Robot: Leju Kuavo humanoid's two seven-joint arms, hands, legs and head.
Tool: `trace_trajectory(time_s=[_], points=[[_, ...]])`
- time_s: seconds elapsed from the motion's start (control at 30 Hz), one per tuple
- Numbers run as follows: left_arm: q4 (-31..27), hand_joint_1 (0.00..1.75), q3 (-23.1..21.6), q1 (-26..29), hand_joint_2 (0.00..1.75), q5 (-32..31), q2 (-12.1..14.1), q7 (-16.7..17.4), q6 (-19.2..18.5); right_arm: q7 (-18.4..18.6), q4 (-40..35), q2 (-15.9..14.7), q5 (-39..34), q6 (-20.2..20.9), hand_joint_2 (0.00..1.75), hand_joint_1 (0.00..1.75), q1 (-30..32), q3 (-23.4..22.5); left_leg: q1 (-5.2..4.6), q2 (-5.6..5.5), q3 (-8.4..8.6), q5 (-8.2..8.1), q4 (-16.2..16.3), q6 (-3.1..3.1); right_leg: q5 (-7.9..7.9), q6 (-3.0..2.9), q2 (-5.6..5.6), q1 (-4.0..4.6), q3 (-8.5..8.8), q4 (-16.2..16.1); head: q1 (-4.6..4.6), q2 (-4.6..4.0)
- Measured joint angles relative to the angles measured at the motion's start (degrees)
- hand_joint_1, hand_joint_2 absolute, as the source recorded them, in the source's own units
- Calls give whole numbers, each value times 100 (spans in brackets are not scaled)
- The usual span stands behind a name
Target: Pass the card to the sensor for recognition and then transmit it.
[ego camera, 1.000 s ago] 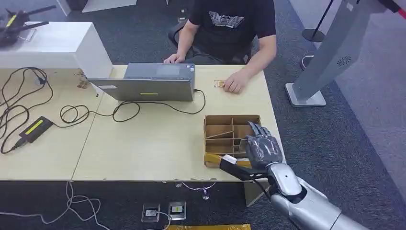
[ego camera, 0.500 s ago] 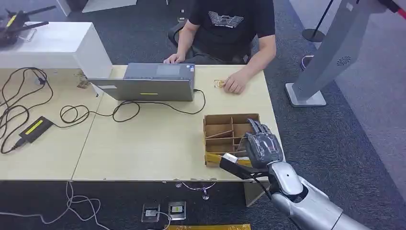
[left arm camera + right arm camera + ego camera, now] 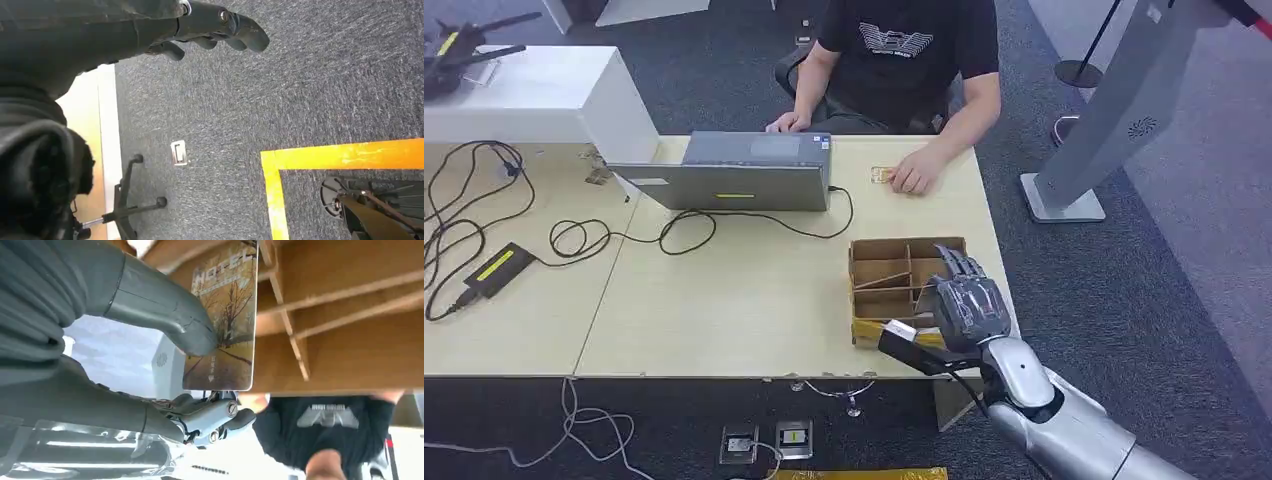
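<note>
The right hand (image 3: 969, 305) hangs over the near right corner of the box (image 3: 879, 268) on the desk (image 3: 724, 300), and the right wrist view shows its thumb (image 3: 165, 315) pressing a hotel card (image 3: 225, 325) against the fingers (image 3: 215, 420) behind it, so the card is pinched and standing above the wooden dividers. The left hand (image 3: 210, 25) hangs by the robot's side over the carpet, fingers loosely apart and holding nothing. The step in hand looks like lifting the card clear of the box. To do that well, draw it straight up along the dividers so that no edge catches, and keep the thumb firm, since the pinch sits near one side of the card and it could pivot. Beyond the box a person (image 3: 904, 60) sits at a laptop (image 3: 734, 175), one hand beside a small object that may be the sensor; I cannot tell.
</note>
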Motion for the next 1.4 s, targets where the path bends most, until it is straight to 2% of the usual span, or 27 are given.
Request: trace_trajectory(time_s=[0.23, 0.7, 1.0, 1.2, 1.4], points=[[0, 0, 0, 0, 0, -18, 0, 0, -2, 201, -182, -22, 472, -569, 175, 175, -145, -83, 0, 0, 2, 0, 1, 0, 0, 0, 1, 0, -1, 0, -2, 0], [-2, 0, 0, 1, 0, -98, -2, 0, -90, 424, -874, -216, 887, -709, 175, 175, -268, -504, 0, 0, 1, 0, 1, 0, 0, 0, 2, 0, -2, 0, 0, 0], [-4, 0, -7, -2, 0, -192, -2, -6, -173, 426, -1128, -251, 951, -451, 175, 175, -266, -721, 0, 0, 1, 0, 1, 0, 0, 0, 1, 0, -1, 0, 0, 0], [-17, 0, -98, -11, 0, -341, -2, -41, -249, 485, -1082, -247, 1038, 286, 175, 175, -317, -732, 0, 0, 0, 0, 0, 0, 0, 0, -1, 0, -1, 0, 0, 0], [-17, 0, -162, -16, 0, -446, -2, -65, -332, 641, -957, -245, 1091, 513, 175, 175, -443, -842, 0, 0, -2, 0, 0, 0, 0, 0, 0, 0, -1, 0, -2, 0]])
